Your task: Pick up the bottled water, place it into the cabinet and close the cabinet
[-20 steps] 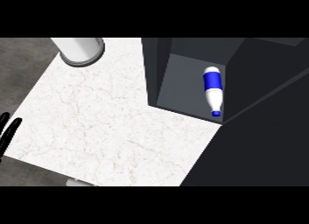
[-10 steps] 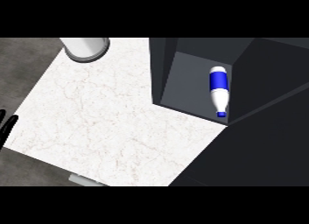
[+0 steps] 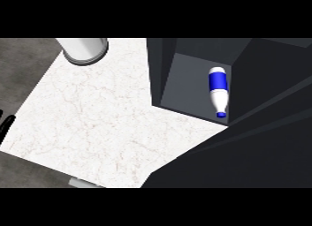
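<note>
Bottle (image 3: 217, 90) is shown lying on its side inside the open cabinet (image 3: 184, 84), cap toward the cabinet's front. The left hand (image 3: 4, 132) is seen well left of the cabinet, off the counter (image 3: 99, 114), fingers straight and spread, nothing held. A white cylinder (image 3: 83, 48) is set left of the cabinet.

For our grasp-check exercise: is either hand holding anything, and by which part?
Nothing visible is held. The water bottle lies untouched inside the cabinet. The left hand rests open at the left edge; the right hand is out of view.
</note>
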